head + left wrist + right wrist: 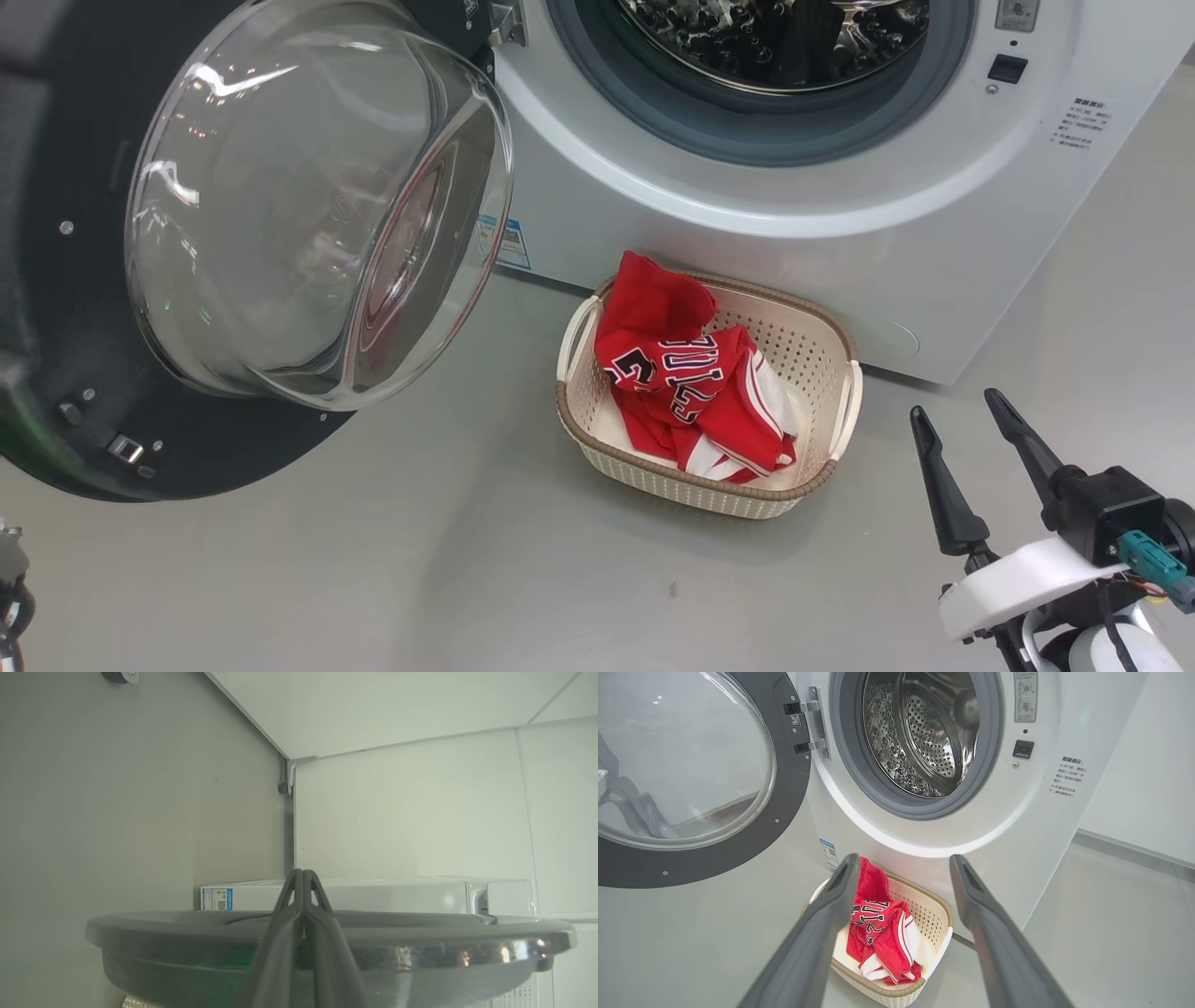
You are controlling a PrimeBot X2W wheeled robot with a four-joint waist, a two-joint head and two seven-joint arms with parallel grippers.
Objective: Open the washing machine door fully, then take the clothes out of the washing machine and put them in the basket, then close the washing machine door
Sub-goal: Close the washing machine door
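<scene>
Right arm's fingers (943, 485) stand spread apart; left arm's fingers (280, 952) pressed together.

Dark tapered jaws, white wrist shell (1027, 583), teal cable plug (1153, 558).

The washing machine (747, 215) stands on the floor (373, 579) ahead of me. Its door (308, 205) hangs swung out to my left, hinged at the left side of the drum (775, 37) opening. The basket (691, 490) sits on the floor just before the machine's front, below the opening and right of the door. The clothes (691, 392) lie in the basket, heaped toward its left side, one fold rising over the back left rim. My right gripper (954, 402) is right of the basket, nearer me and apart from it. My left gripper (302, 873) reaches across the door's outer edge, the machine beyond it; I cannot tell whether it touches.
</scene>
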